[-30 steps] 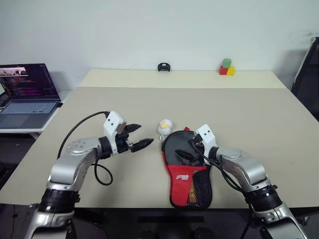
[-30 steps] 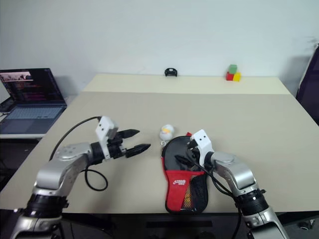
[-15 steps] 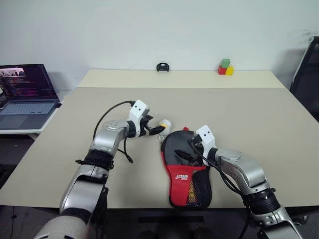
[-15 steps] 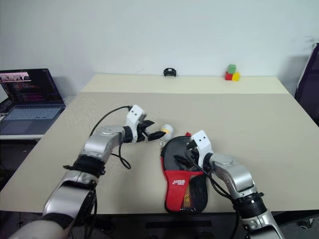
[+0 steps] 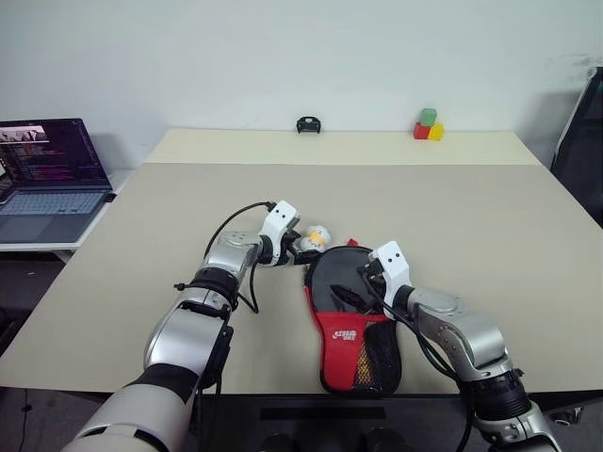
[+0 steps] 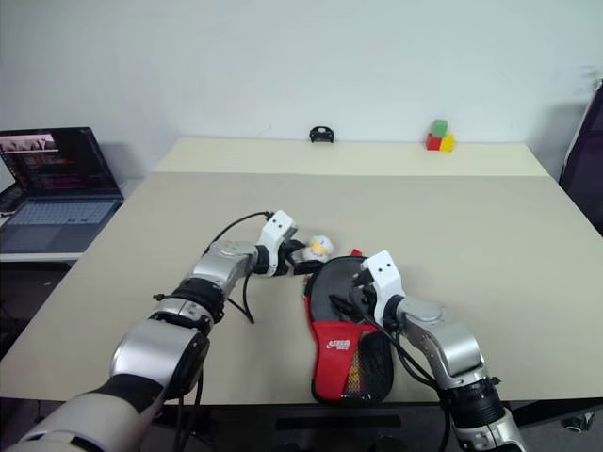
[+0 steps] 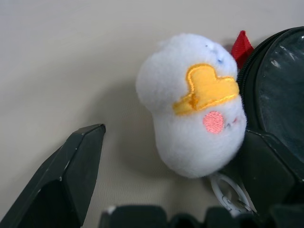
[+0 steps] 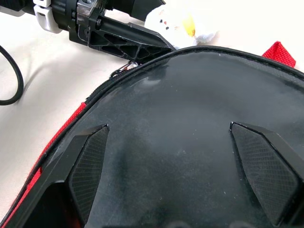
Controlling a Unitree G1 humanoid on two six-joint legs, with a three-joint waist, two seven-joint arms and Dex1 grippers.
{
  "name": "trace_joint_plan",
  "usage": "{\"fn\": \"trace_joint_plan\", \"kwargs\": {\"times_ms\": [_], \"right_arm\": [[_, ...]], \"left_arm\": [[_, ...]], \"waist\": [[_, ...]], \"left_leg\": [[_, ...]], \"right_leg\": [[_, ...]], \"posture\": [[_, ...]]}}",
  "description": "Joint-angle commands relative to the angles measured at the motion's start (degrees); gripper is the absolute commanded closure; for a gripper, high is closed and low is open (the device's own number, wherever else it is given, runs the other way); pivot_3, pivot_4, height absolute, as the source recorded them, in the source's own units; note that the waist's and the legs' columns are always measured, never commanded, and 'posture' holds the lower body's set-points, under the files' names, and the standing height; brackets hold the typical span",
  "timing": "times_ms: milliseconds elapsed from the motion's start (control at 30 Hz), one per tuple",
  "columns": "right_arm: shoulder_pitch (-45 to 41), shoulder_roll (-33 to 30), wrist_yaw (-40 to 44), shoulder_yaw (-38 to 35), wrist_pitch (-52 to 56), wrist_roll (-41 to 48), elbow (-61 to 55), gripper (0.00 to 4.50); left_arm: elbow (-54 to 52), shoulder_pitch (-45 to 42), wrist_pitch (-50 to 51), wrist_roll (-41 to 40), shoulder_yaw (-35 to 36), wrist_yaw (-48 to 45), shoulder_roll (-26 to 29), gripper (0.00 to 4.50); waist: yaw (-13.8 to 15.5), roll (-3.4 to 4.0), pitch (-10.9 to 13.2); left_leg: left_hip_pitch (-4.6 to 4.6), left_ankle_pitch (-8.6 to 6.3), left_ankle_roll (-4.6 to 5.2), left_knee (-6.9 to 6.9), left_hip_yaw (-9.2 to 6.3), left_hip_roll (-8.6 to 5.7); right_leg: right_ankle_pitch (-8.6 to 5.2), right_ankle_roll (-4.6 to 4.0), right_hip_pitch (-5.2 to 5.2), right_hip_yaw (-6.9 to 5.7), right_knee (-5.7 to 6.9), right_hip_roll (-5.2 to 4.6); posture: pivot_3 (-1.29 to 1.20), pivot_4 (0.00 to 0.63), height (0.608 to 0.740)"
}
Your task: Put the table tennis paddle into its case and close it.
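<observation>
Left claw (image 7: 161,190) sits wide around the little plush zipper charm (image 7: 194,107) on the case (image 5: 350,311), so it should pinch squarely before pulling, while the wide-open right claw (image 8: 183,175) steadies the top.

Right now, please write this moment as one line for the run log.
left gripper: open around white plush charm | right gripper: open over case | case: flat on table, paddle unseen

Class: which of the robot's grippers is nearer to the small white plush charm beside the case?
Left. The left gripper is open with the charm between its fingers. The right gripper is open over the case's black top, a little short of the charm.
</observation>
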Motion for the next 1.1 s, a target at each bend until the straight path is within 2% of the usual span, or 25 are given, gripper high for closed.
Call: {"fn": "trace_joint_plan", "kwargs": {"times_ms": [33,300,400,700,967,1100], "right_arm": [[1.2,0.0,-0.3,-0.8,1.0,0.4,-1.2,0.00],[3.2,-3.2,0.5,-0.4,1.7,-0.7,-2.3,0.00],[3.9,-4.7,0.9,1.5,2.1,-1.7,-2.0,0.00],[6.1,-6.5,3.0,7.8,2.4,-4.2,-1.7,0.00],[6.3,-6.2,3.9,8.8,2.2,-5.7,1.4,0.00],[7.3,-4.4,3.2,7.0,4.3,-4.4,2.2,0.00]], "left_arm": [[0.5,-1.5,-1.6,0.1,1.4,-0.9,-1.1,0.90],[-1.0,-0.4,-2.3,0.5,1.7,-3.9,-1.1,3.76],[-1.3,0.0,-2.4,0.8,1.7,-4.3,-0.7,4.40],[-0.4,-2.1,-4.0,2.1,1.5,-2.7,-1.6,4.42],[2.6,-4.7,-6.4,5.3,0.5,-1.0,-3.1,4.42],[5.7,-6.6,-7.1,7.6,-0.3,0.3,-4.5,4.42]], "waist": [[0.0,0.00,0.0],[0.0,-0.02,0.0],[0.0,-0.08,-0.1],[0.0,-0.55,-0.4],[0.0,-0.73,-0.6],[0.0,-0.84,-0.9]], "left_leg": [[0.00,0.00,0.00,0.00,0.00,0.00],[0.00,0.00,0.01,0.00,0.01,-0.01],[0.01,-0.01,0.03,0.02,0.00,-0.01],[0.03,-0.01,0.04,0.05,-0.01,0.00],[0.08,-0.02,0.05,0.14,-0.02,0.01],[0.12,-0.03,0.06,0.28,-0.02,0.01]], "right_leg": [[0.00,0.00,0.00,0.00,0.00,0.00],[0.00,0.00,0.00,-0.01,0.01,0.01],[0.00,0.00,0.02,-0.01,0.02,0.01],[0.00,0.00,0.03,-0.01,0.04,0.01],[0.00,0.00,0.10,-0.03,0.11,0.02],[0.00,0.00,0.14,-0.03,0.27,0.03]], "posture": [[0.00,0.150,0.740],[0.00,0.150,0.740],[0.00,0.150,0.740],[0.00,0.150,0.740],[0.00,0.150,0.740],[0.00,0.150,0.740]]}}
